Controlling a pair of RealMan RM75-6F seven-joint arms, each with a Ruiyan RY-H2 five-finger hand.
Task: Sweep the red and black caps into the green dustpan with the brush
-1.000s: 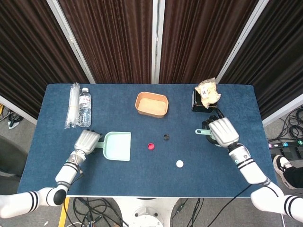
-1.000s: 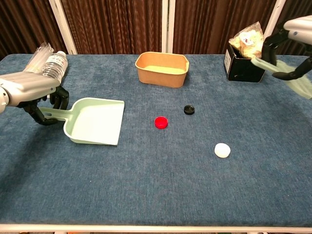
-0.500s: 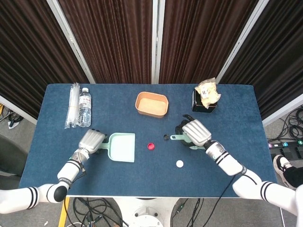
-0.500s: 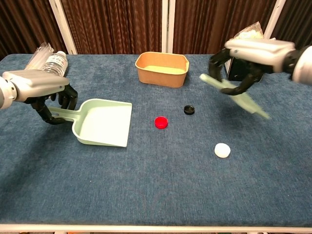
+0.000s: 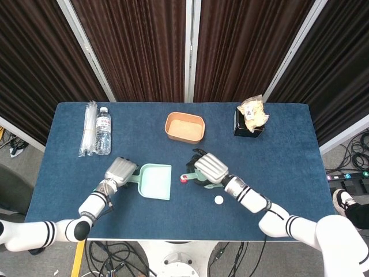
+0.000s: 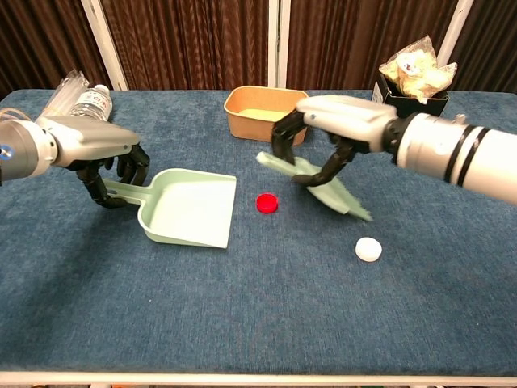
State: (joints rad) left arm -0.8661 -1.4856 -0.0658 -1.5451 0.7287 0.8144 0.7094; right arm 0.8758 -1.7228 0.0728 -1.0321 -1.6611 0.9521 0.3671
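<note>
My left hand [image 5: 120,171] [image 6: 101,145] grips the handle of the green dustpan [image 5: 155,182] [image 6: 190,208], which lies flat with its mouth facing right. The red cap [image 6: 266,203] [image 5: 183,179] sits a short way off the dustpan's mouth. Just right of that cap, my right hand [image 5: 209,168] [image 6: 335,121] holds the pale green brush [image 6: 315,184], its blade slanting down to the right. No black cap shows in either view; the hand and brush cover the place where it lay. A white cap [image 6: 368,249] [image 5: 219,200] lies nearer the front.
An orange tub [image 5: 185,127] [image 6: 268,113] stands at the back centre. A water bottle [image 5: 102,130] [image 6: 85,103] and a wrapped sleeve lie at the back left. A black box with a crumpled bag [image 5: 251,118] [image 6: 412,77] stands at the back right.
My right hand has carried the brush from the far right to beside the red cap, covering the black cap. The left hand has slid the dustpan rightward toward the red cap.
</note>
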